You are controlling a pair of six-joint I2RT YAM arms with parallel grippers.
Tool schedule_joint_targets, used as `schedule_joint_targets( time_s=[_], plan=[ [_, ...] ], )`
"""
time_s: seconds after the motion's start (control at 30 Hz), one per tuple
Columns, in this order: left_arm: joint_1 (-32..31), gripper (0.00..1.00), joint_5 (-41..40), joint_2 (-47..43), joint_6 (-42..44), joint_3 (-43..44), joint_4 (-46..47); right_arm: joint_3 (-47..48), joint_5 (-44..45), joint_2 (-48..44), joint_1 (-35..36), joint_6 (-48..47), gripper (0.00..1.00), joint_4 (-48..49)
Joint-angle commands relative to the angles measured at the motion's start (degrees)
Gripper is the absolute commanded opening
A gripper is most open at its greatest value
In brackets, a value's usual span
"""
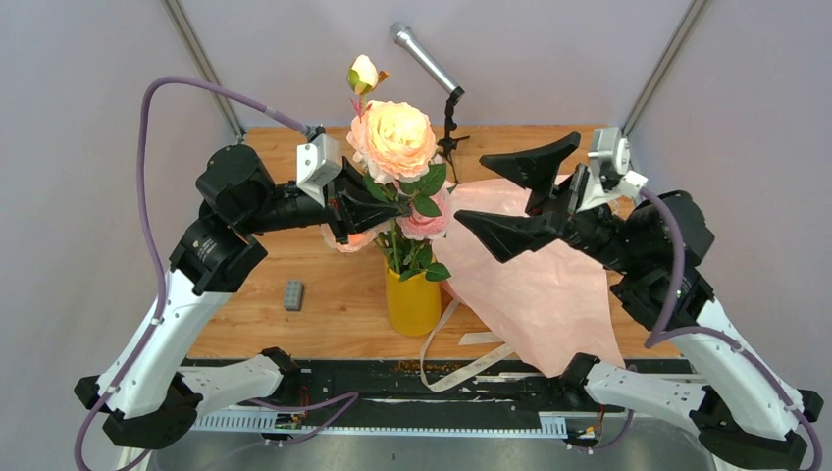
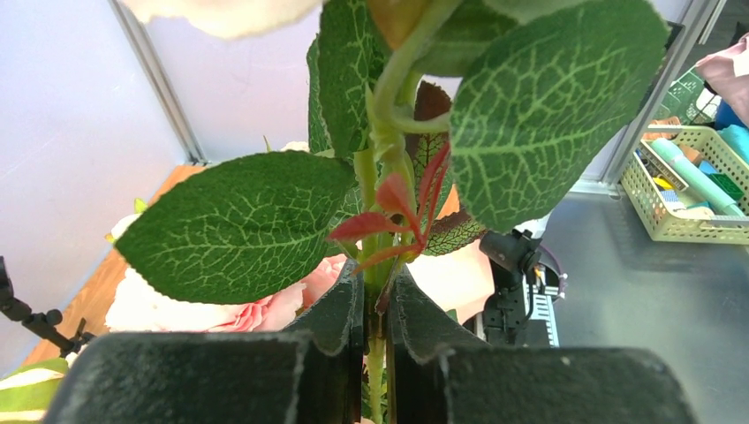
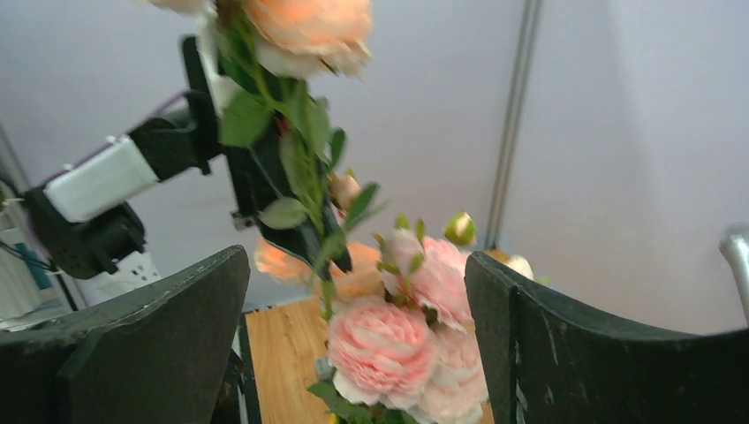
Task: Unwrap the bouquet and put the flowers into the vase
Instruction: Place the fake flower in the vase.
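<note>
One wooden table [image 1: 338, 324], lilac walls [image 1: 549, 59]; left jaws pinching flowers [image 1: 397, 137], right jaws spread

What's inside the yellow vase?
Green stems and leaves go down into the vase, with pink and peach roses above it. The stem ends and anything at the bottom are hidden by its yellow wall.

Wooden table [image 1: 334, 319], vase [image 1: 412, 304], grey block [image 1: 293, 294], paper [image 1: 549, 289]

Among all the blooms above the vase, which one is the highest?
The small closed cream bud at the very top; the big peach rose opens just below it, and the pink roses sit lower.
</note>
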Motion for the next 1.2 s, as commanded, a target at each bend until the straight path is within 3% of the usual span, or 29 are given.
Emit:
schedule_joint_targets(
  time_s=[0.0,0.37,0.73,1.03,1.17],
  plan=[
    [-0.1,0.12,-0.2,0.3,-0.3,-0.3,0.7,5.3,-10.7,2.8,-0.2,2.2,0.93,5.6],
    [-0.1,0.13,0.2,0.7,0.6,0.3,-1.1,15.3,-18.9,15.4,0.0,10.1,0.78,10.9],
    [-0.1,0.13,0.5,1.9,1.5,0.7,-2.7,17.6,-18.7,19.5,0.1,10.3,0.58,11.3],
    [-0.1,0.13,0.7,2.5,2.0,1.8,-3.9,18.9,-18.6,20.9,0.1,9.2,0.12,10.2],
    [-0.1,0.14,0.6,2.7,2.2,2.2,-4.8,18.5,-18.4,20.9,0.1,8.5,0.00,9.5]
  ],
)
